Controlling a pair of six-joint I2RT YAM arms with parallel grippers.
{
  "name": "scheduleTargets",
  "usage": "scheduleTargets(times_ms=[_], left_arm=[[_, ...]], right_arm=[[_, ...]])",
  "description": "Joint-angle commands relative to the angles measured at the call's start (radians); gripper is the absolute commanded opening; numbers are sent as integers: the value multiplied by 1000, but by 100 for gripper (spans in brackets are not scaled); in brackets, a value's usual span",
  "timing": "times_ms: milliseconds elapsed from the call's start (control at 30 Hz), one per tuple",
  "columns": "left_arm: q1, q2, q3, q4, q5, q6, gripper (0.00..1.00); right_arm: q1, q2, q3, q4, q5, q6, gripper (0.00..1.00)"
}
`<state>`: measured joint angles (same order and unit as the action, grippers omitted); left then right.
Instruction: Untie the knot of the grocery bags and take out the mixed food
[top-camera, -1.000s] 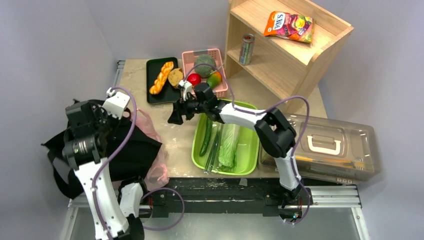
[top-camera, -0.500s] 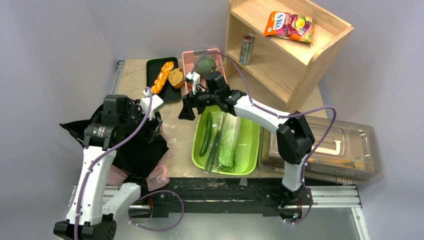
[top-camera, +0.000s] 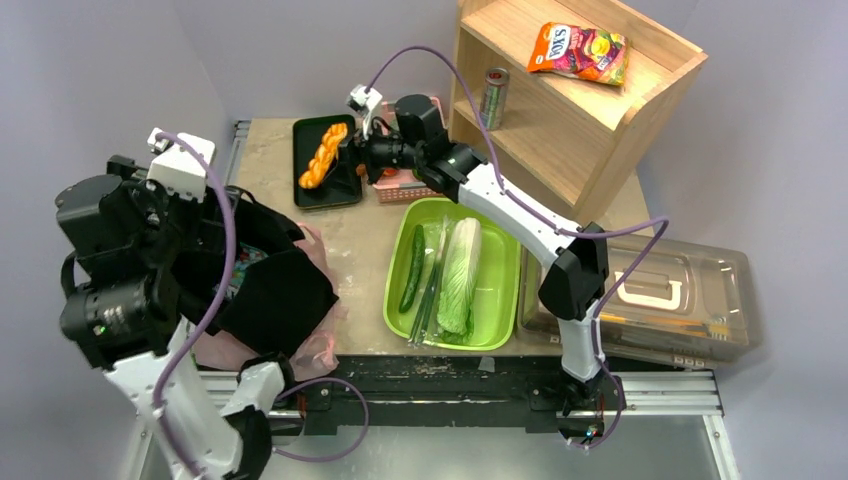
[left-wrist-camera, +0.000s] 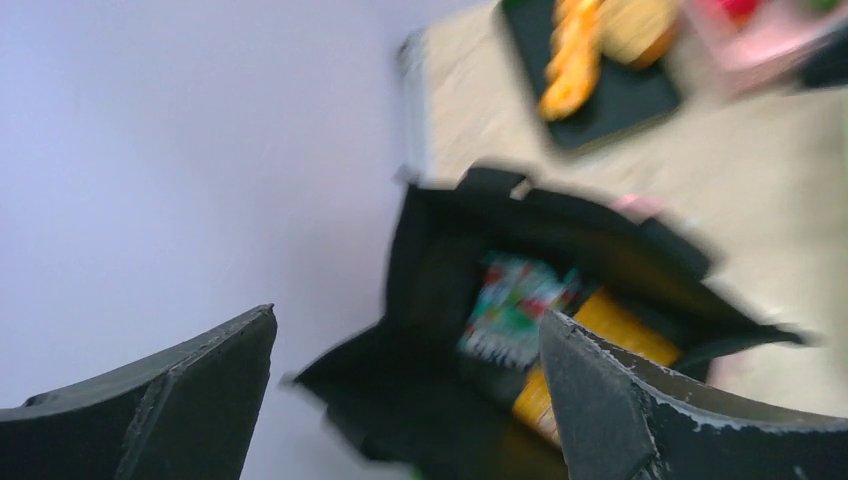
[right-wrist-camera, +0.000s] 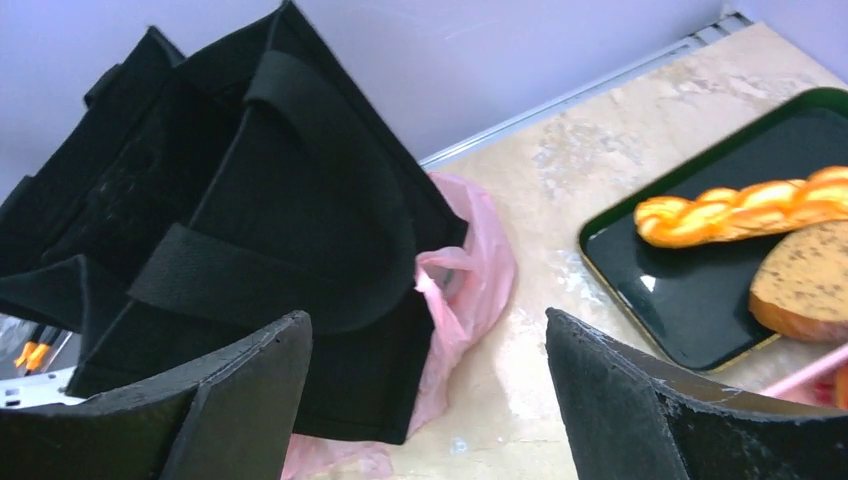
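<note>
- Step in hand, as judged: unloading is still under way. The pink plastic bag (right-wrist-camera: 472, 270) lies slack at the near-left corner, partly under the black tote bag (right-wrist-camera: 280, 200). Its knot shows in no view.
- Advice: move the tote clear first, then pinch the thin film lightly and confirm nothing remains inside.
- Left gripper (left-wrist-camera: 408, 330): fingers apart, empty, above the tote's open mouth.
- Right gripper (right-wrist-camera: 428, 320): fingers apart, empty, at the far edge.
- Green tub (top-camera: 497, 282): cucumber (top-camera: 413, 268), thin stalks (top-camera: 432, 290), napa cabbage (top-camera: 460, 275).
- Black tray (right-wrist-camera: 690, 290): braided bread (right-wrist-camera: 740, 208), round bread (right-wrist-camera: 800, 285).
- Tote: coloured packets (left-wrist-camera: 515, 300), blurred.
- Pink basket (top-camera: 405, 188): contents partly hidden by the arm.
</note>
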<state>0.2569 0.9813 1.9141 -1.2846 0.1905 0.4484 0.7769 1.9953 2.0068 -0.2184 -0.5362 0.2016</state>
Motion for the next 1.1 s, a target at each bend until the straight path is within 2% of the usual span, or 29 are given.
scheduleTargets(times_ms=[0,67,200,333,433,600,700,833,900,967,1067], left_arm=[[262,96,-89,-85,-180,206,100],[411,161,-71,-85,-117,231,100],[555,225,-39,-111,-41,175,100],[564,117,-147,-60,-40,0,100],[563,35,-228,-11,-175,-171,100],[570,-115,-391,-14,-292,-254,100],[569,-140,-486,-68,-344,-308,100],[576,-154,-605,-24,-267,-372,99],[577,-147,-639,46,-219,-379,92],[577,-129,-646,106,-202,-377,78],[582,-80,-584,171,-122,-334,45]], right_arm=[[69,-18,32,-6,8,-8,86],[103,-24,36,1,17,-24,87],[167,-15,68,34,78,-53,90],[215,52,154,61,143,-30,90],[249,100,195,66,185,-49,90],[292,143,198,66,219,-83,88],[300,167,198,57,259,-107,85],[299,180,192,23,305,-142,75],[297,169,175,-1,304,-162,63],[293,139,128,2,292,-177,48],[287,99,56,14,282,-181,21]])
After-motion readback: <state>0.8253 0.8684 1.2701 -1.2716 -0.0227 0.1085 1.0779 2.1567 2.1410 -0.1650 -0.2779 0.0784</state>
